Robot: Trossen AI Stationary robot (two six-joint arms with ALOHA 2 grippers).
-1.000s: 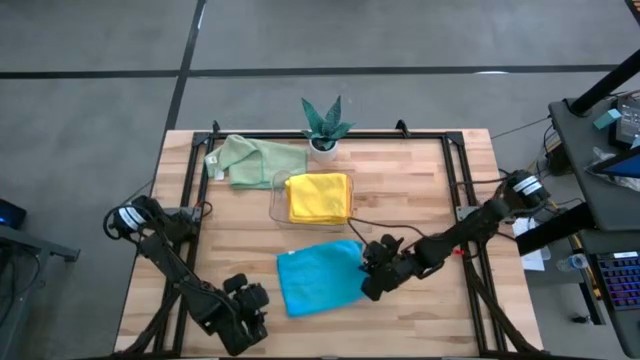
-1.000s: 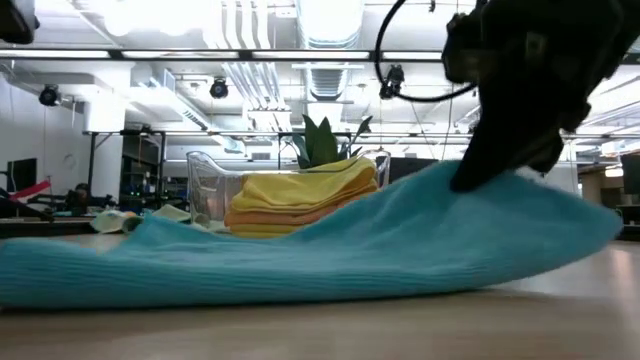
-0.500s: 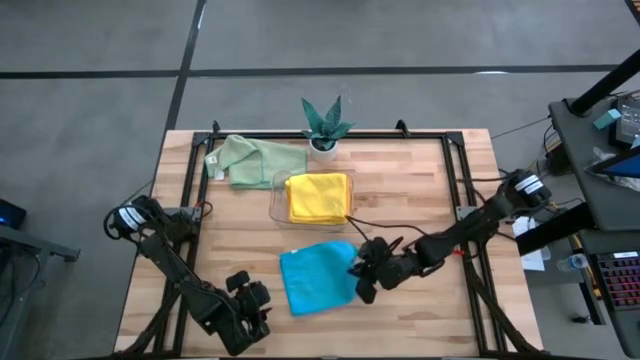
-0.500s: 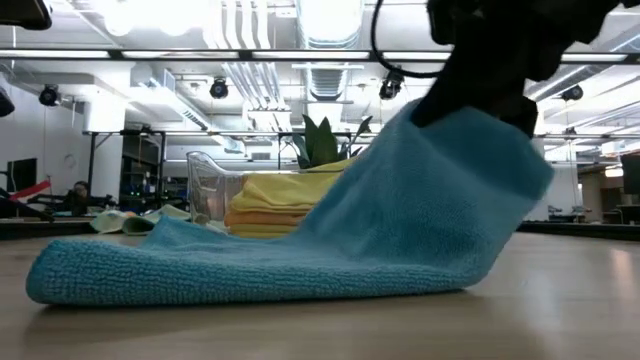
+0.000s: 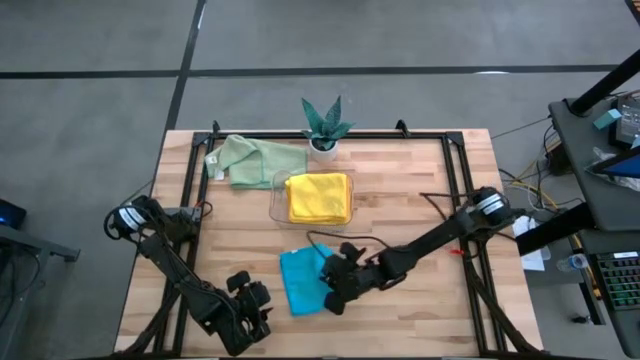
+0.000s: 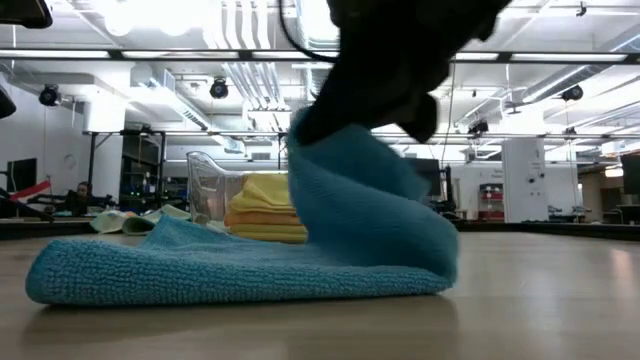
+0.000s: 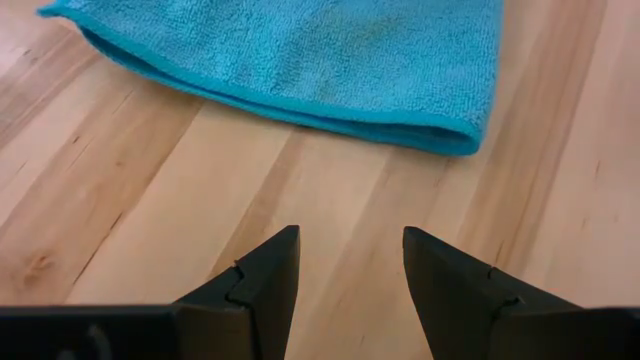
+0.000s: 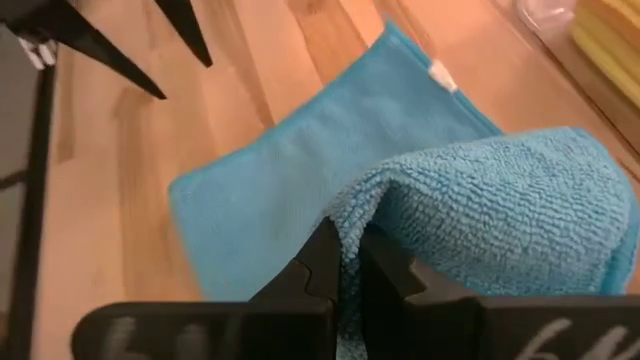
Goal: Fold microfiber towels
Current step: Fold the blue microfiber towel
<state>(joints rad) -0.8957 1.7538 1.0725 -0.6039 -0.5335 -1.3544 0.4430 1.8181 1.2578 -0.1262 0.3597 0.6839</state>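
The teal-blue towel lies on the wooden table near its front middle. Its right part is raised and curled over the flat left part. My right gripper is shut on that raised part, above the towel's right half. In the low view it shows as a dark mass over the curl. My left gripper stands open at the table's near edge, just short of the towel's near folded edge, its fingers touching nothing. My right gripper pinches the towel's raised right edge between its two fingers; one layer or several, I cannot tell. The fingers slant down from the table's right side. The held part is lifted and bulges slack toward the right; the rest lies flat.
A clear tray at the table's middle back holds folded yellow and orange towels. A pale green towel lies crumpled at the back left, and a small potted plant stands at the far edge. Bare wood lies right of the teal towel.
My right gripper has gone toward the table's left edge and a little up, staying shut on the towel. The towel's right part has been lifted and carried over the left part, which stayed flat on the table, so the towel is now folding over.
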